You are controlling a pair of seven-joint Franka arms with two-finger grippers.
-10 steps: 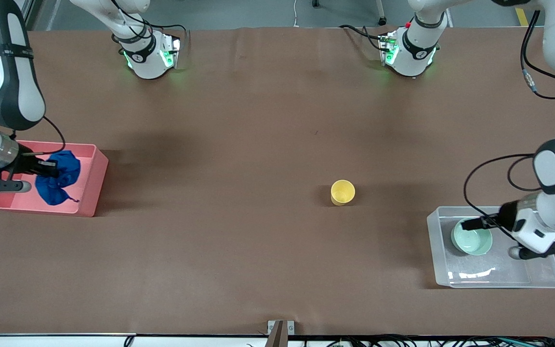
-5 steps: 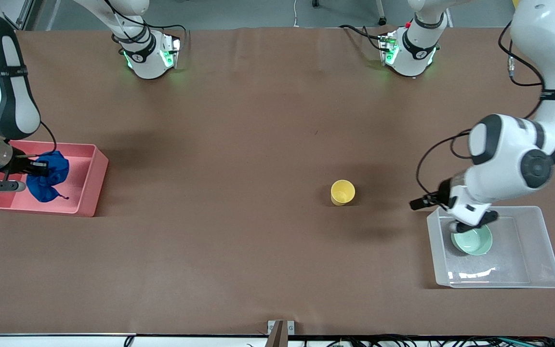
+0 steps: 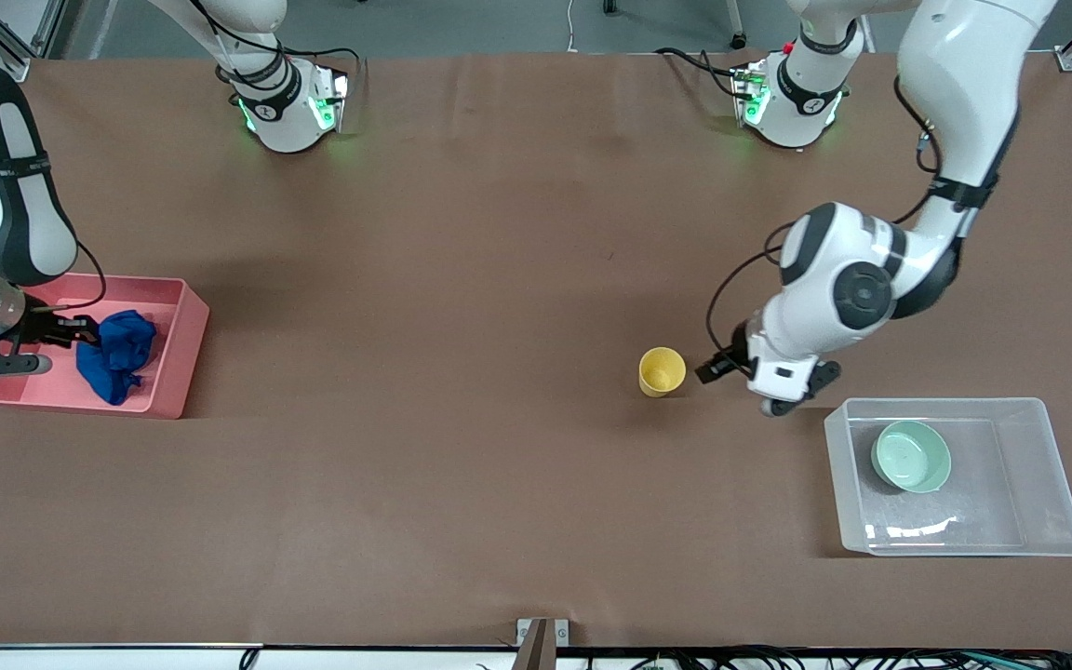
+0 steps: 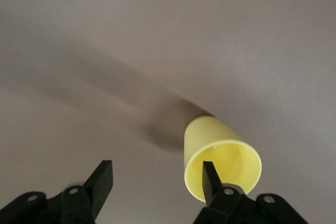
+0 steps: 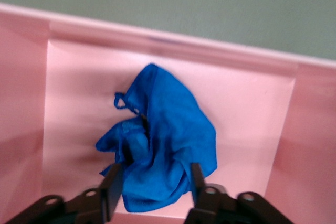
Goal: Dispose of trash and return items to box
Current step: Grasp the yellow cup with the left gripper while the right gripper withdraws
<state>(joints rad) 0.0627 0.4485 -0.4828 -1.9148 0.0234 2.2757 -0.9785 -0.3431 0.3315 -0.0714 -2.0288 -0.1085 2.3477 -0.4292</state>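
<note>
Your blue trash [image 3: 116, 352] is a crumpled wad of soft royal-blue cloth, many folds, with a thin loop of cord showing at one edge in the right wrist view [image 5: 160, 140]. It lies on the floor of the pink bin [image 3: 184, 346], bunched toward the bin's end nearest the desk's middle. The right gripper [image 3: 66, 330] sits over the bin just beside the wad, fingers spread apart and holding nothing; moments ago they were still clamped on the cloth, which hung higher.

You will see the yellow cup [image 3: 662, 370] standing upright on the brown desk [image 3: 462, 279], mouth up, its long axis vertical, narrowing toward its base. The left gripper [image 3: 715, 368] has swung away from the clear box [image 3: 1052, 465], where it was a moment ago, and now hovers just beside the cup on the side toward the box. In the left wrist view its fingers [image 4: 102, 182] are wide open, one finger lined up with the cup's mouth [image 4: 223, 163].

The mint-green bowl [image 3: 911, 456] rests upright inside the clear box, unmoved
</note>
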